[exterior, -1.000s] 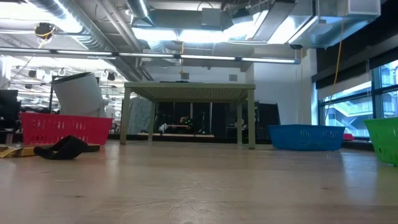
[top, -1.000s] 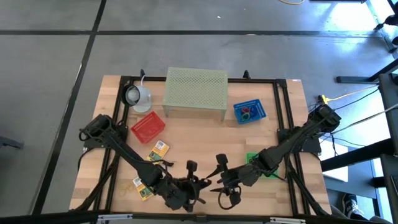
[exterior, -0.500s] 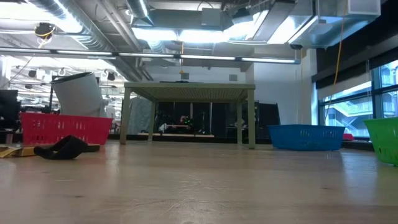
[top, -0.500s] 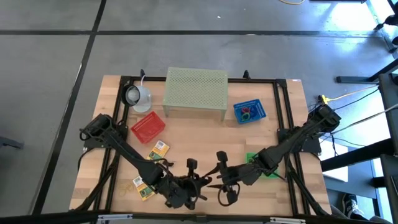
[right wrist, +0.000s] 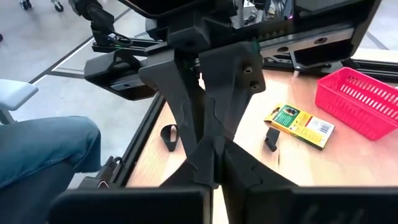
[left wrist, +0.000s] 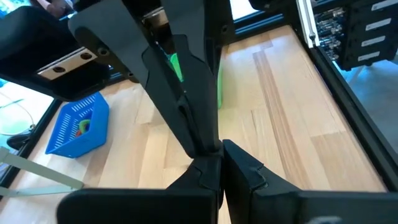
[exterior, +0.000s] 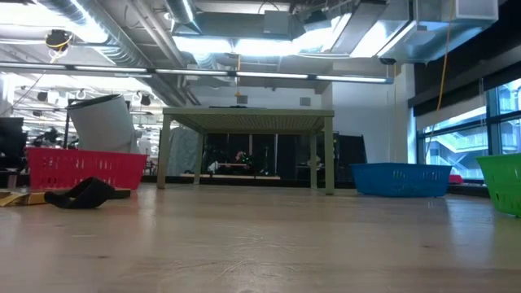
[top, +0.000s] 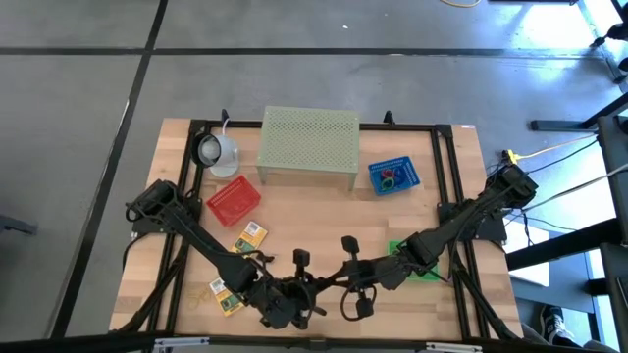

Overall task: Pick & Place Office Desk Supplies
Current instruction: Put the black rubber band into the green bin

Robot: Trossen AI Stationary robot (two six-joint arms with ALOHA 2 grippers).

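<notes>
My two grippers meet tip to tip above the table's near edge, at its middle. My left gripper (top: 317,288) (left wrist: 221,160) is shut. My right gripper (top: 332,281) (right wrist: 217,163) is shut against its tips from the right. Nothing shows between either pair of fingers. The office desk supplies lie apart: two yellow packets (top: 251,235) (top: 224,295), a black clip (right wrist: 271,138) and a black loop (right wrist: 168,135) lie flat on the wood, and coloured loops lie in the blue basket (top: 394,176). My left gripper's shut fingertips (left wrist: 208,169) meet the tips of my right gripper's fingers; I cannot tell whether anything lies between them. My right gripper's shut fingertips (right wrist: 208,160) come level from the table's right and end on the left gripper's tips (right wrist: 210,138); no held thing shows.
A pale green perforated stand (top: 309,140) stands at the far middle, with a white cup (top: 218,150) and a red basket (top: 234,200) to its left. A green basket (top: 420,265) sits under my right arm. A seated person's leg (right wrist: 37,149) shows beyond the table's right edge.
My right gripper has shut from wide open; its fingers have come together at the left gripper's tips. Both hands have stayed in place, and the left gripper has stayed shut.
</notes>
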